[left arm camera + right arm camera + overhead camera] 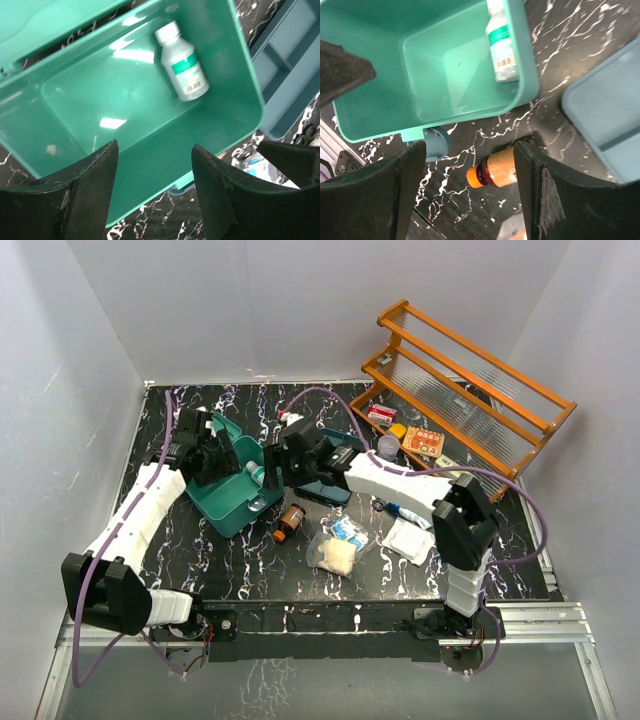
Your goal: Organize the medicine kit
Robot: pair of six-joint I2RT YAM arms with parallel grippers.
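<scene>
The medicine kit [222,498] is a teal-green box standing open on the black marbled table, its lid [226,432] tipped back. A white bottle with a green label [182,67] lies inside at one end; the right wrist view also shows this bottle [501,45] against the kit's wall [525,75]. My left gripper [155,150] hovers open over the kit's front wall [150,165], nothing between its fingers. My right gripper [470,150] is open above the table beside the kit. An amber bottle with an orange cap [497,170] lies on the table below, close to its right finger.
A dark blue-teal tray [610,110] lies right of the kit, partly under the right arm [380,475]. An orange tiered rack [470,390] stands at the back right with small boxes [423,441] at its foot. Plastic packets [338,550] and a white pouch [410,538] lie front centre.
</scene>
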